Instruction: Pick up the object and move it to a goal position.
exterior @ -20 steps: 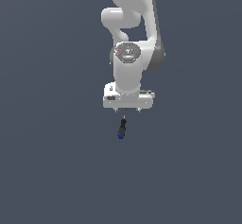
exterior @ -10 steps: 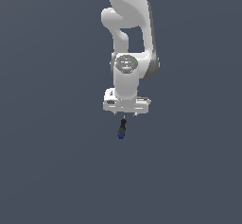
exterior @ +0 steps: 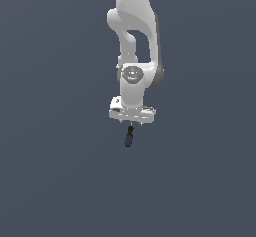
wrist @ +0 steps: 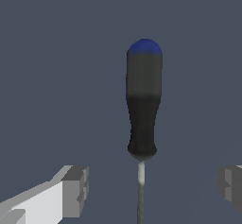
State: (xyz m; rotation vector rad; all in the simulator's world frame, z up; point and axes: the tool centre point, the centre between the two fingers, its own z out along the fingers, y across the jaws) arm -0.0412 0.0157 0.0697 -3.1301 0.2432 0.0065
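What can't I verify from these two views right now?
- Exterior view: the end effector fingers are too small to show any gap around the stick.
- Wrist view: the stick's thin metal shaft is cut off by the frame edge.
- No goal marker shows in either view.

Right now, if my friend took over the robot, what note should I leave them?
Pincer: open, its fingers wide apart on either side of the thin metal shaft, touching nothing.
Object: the dark stick with the blue tip lies just below the pincer in the exterior view, blue end pointing away from the arm.
Done: the pincer is lined up over the stick.
Left: lower, shut on it, lift, carry it to the goal. No goal marker shows in either view.
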